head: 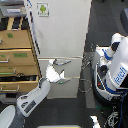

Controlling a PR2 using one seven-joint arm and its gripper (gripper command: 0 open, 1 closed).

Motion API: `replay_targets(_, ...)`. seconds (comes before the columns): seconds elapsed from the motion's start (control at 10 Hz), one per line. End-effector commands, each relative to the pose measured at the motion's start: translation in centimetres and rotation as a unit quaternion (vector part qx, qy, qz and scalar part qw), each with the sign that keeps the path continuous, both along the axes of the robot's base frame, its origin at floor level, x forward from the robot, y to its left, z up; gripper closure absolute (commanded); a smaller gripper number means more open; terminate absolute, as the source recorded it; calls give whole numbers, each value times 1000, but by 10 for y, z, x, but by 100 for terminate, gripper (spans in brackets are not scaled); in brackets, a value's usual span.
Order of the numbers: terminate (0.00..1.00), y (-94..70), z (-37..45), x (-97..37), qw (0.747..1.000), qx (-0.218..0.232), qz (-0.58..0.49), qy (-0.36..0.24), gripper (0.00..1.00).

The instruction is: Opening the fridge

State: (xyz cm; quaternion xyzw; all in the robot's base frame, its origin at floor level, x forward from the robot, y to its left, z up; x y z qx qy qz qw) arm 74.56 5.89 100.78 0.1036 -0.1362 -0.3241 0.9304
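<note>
end effector (56, 69): fingers spread wide, nothing visibly gripped; tips by the fridge's lower drawer fronts
fridge (60, 30): directly beyond end effector, upper door closed, green-white sticker (43, 8) up top
wooden cabinet (17, 55): exterior view's left of end effector
robot body (114, 67): exterior view's lower left

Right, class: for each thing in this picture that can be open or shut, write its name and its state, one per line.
fridge: upper door shut, both lower drawers shut
gripper: at the upper drawer's curved handle; open or shut cannot be told
wooden drawer cabinet: one lower drawer pulled out a little, the rest look shut
</note>
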Motion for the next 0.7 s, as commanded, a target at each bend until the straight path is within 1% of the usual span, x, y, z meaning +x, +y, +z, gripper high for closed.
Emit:
replay_targets(0.1, 0, 69, 68, 120, 972, 10, 229, 55, 0)
replay_targets(0.3, 0, 60, 58, 121, 971, 14, 227, 66, 0)
replay_targets(0.5, 0, 67, 63, 130, 967, 19, 245, 65, 0)
replay_targets(0.7, 0, 95, 69, 143, 959, 8, 276, 69, 0)
